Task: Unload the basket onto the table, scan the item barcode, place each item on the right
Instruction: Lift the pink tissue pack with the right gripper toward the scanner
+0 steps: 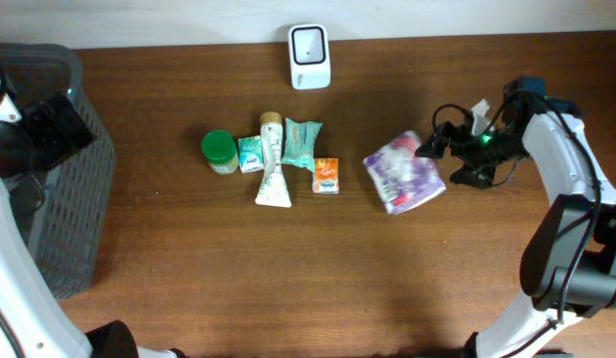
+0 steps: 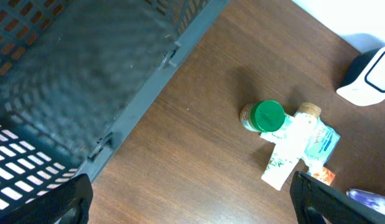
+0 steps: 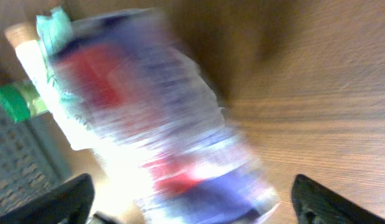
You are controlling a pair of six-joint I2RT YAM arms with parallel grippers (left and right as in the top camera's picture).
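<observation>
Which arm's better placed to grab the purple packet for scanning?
Right. The right gripper sits open beside the purple packet; the left gripper hangs by the basket, far from it.

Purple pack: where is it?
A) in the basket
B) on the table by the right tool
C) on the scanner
B: the purple pack lies on the table at the right tool, far from the basket.
</observation>
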